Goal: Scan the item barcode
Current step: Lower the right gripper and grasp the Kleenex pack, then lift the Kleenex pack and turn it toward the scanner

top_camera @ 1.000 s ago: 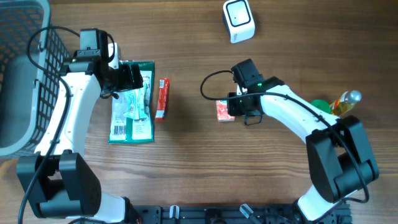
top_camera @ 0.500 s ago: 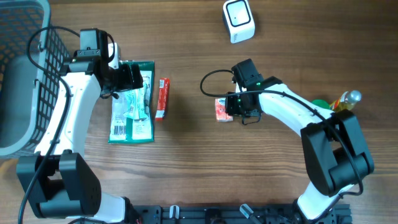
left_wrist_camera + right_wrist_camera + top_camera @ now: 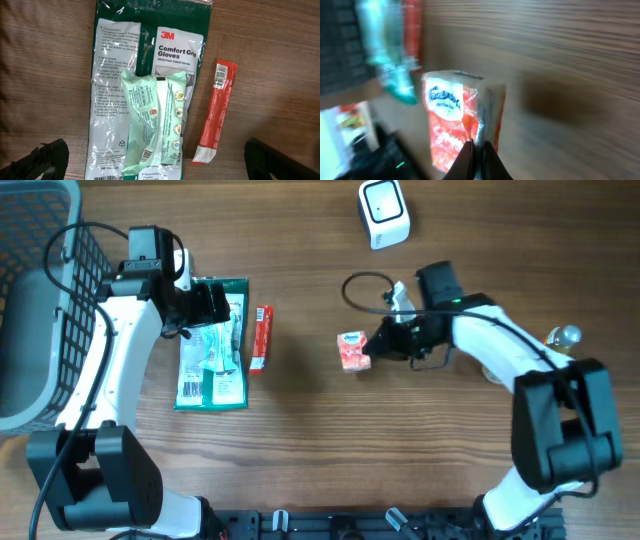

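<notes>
The right fingers [image 3: 470, 156] are shut tight on a thin edge of the tissue pack [image 3: 455, 115]. The pack sticks out just past the fingertips and looks lifted off the table [image 3: 300, 460]. The pinch is small, so I would move slowly and squeeze firmly. No barcode shows, so turn the pack until the barcode faces the scanner [image 3: 384, 213], which sits well away from the fingers. The pack's long side seems to run across the fingertips, with its printed front facing the wrist camera. The left fingers [image 3: 205, 305] are wide open, holding nothing.
</notes>
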